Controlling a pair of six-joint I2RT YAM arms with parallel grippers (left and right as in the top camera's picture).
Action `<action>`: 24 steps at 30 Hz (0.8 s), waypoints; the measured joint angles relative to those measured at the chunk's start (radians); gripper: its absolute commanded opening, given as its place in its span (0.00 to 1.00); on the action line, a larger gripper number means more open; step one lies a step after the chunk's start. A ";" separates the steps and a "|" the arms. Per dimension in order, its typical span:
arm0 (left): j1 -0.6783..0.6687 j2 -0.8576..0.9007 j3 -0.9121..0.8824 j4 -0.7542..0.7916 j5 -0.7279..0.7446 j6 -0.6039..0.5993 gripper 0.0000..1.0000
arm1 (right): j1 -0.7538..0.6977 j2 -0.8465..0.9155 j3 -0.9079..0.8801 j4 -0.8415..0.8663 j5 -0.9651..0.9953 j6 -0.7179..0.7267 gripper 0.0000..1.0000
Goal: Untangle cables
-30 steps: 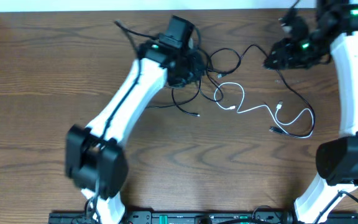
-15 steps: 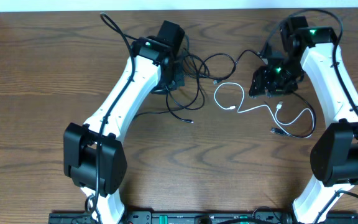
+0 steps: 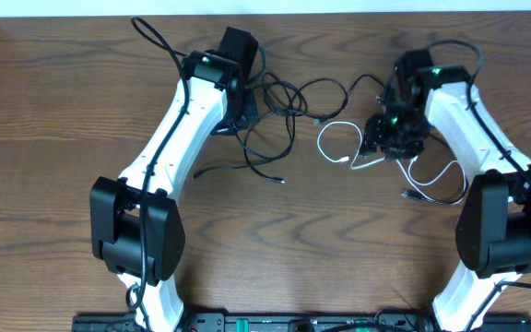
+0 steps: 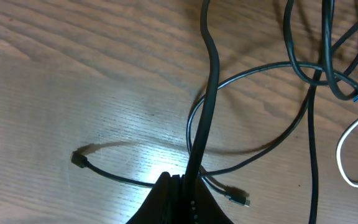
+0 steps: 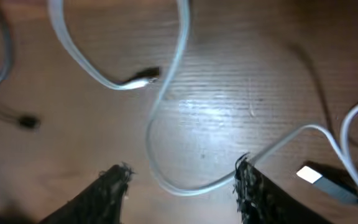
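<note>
Starting at the near side of the tabletop (image 3: 53, 212), little had altered: the outer loops of the white cable (image 5: 149, 140) lay where they had a second earlier, close by the right arm, and one loose black plug (image 3: 281, 181) had only slid a little to the left. Farther in, the real change showed. The right fingers (image 5: 114, 190), which had been up by the far right corner and well away from the white cord, had swung down and inward and now stood apart over the white cable, one on each side of its low bend, not yet gripping it as far as the wrist view showed. Across from them the left fingers (image 4: 173, 202) were pressed together on a black cable (image 4: 211, 68) and had drawn it toward the left, so that the black cables (image 3: 279, 92) toward the far edge, bunched under the wrist before, had opened into looser loops lying beside the white one. Judged from this, the two colours were close to separated. Closing the right fingers on the white cable looked the likely next step, though the black strands still crossed one another.
</note>
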 measured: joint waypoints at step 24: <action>0.000 0.000 0.000 -0.001 0.000 0.000 0.08 | 0.000 0.000 -0.103 0.124 0.164 0.201 0.01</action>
